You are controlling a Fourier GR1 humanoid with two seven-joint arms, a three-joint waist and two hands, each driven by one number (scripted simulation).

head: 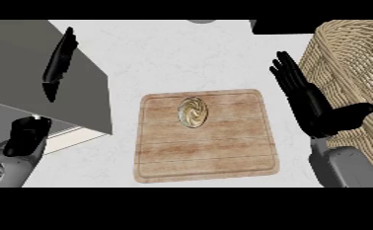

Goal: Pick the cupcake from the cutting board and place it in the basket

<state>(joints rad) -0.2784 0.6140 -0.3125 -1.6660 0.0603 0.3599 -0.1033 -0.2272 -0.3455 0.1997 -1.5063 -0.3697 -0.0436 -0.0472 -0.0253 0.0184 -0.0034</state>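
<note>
None of the task looks done; the cupcake point(192, 111) sits untouched on the upper middle of the cutting board point(206, 162), while the basket point(341, 61) waits at the right edge, well apart from it. The right hand point(310, 101) hangs between board and basket with straight, spread fingers, holding nothing; the left hand point(59, 62) rests at the left edge, fingers straight and up, also holding nothing. All 3 steps remain, by this reading: reaching over, grasping the cupcake, carrying it to the basket.
</note>
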